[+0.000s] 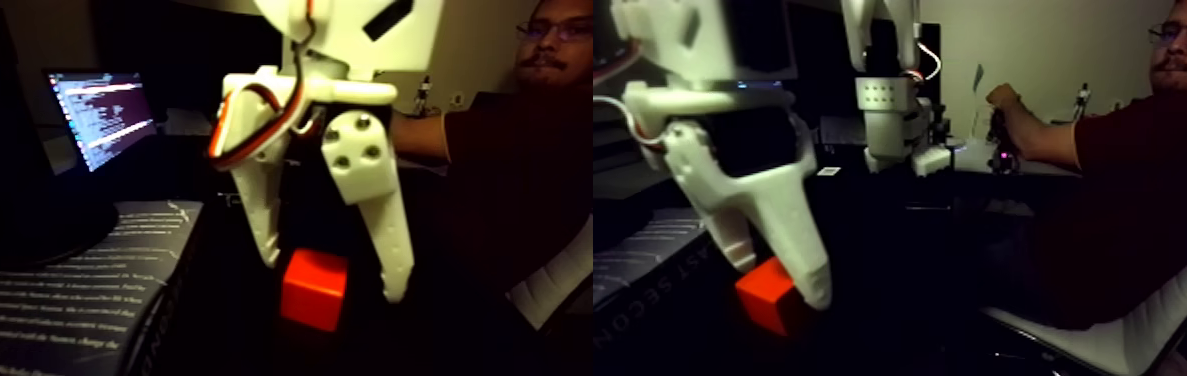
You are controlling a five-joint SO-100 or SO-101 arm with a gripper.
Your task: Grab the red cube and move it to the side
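Straddling red cube, white fingers apart; cube sits between tips, contact unclear.

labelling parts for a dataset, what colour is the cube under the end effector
Bright red-orange, plain with no pattern. The cube shows best in the left half of the fixed view.

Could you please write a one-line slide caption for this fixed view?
White claw open, straddling the red cube on a dark table while a seated person watches.

red cube: bright red-orange, smooth, on dark surface, slightly turned, corner forward.
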